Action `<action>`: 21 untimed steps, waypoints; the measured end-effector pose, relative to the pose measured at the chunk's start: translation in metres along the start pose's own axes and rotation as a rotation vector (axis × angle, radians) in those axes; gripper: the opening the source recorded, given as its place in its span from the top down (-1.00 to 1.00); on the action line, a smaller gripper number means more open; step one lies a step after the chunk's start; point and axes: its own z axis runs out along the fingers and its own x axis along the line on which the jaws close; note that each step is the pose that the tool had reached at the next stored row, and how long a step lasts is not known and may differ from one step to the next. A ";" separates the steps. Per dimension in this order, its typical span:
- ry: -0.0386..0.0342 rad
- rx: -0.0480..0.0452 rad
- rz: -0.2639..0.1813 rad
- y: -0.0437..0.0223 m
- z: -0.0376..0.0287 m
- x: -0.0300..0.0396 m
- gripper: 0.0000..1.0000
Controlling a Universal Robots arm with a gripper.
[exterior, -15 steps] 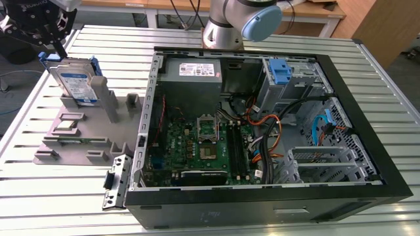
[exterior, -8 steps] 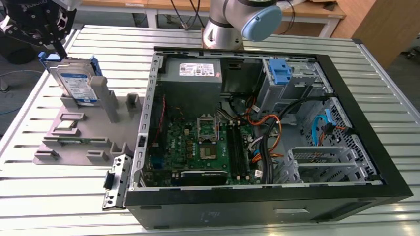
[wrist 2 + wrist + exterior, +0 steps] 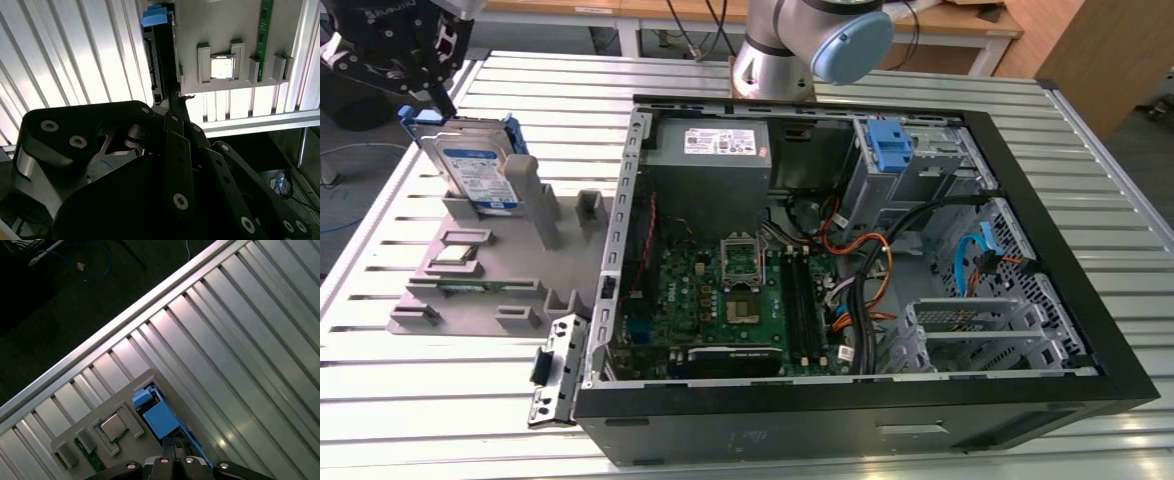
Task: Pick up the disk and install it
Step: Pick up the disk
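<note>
Nearest lies the open black metal computer case (image 3: 854, 418); beyond it the flat silver disk (image 3: 470, 172), blue-bracketed, stands upright in a grey plastic holder (image 3: 470, 298), the black gripper (image 3: 440, 104) just above, perhaps touching; its opening I cannot tell

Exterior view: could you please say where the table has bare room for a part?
Bare table slats lie between the grey fixture and the near edge, and between it and the arm base. The computer case is crowded with boards and cables.
</note>
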 end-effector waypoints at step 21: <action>0.0079 -0.0051 -0.180 0.0000 0.0010 0.0000 0.79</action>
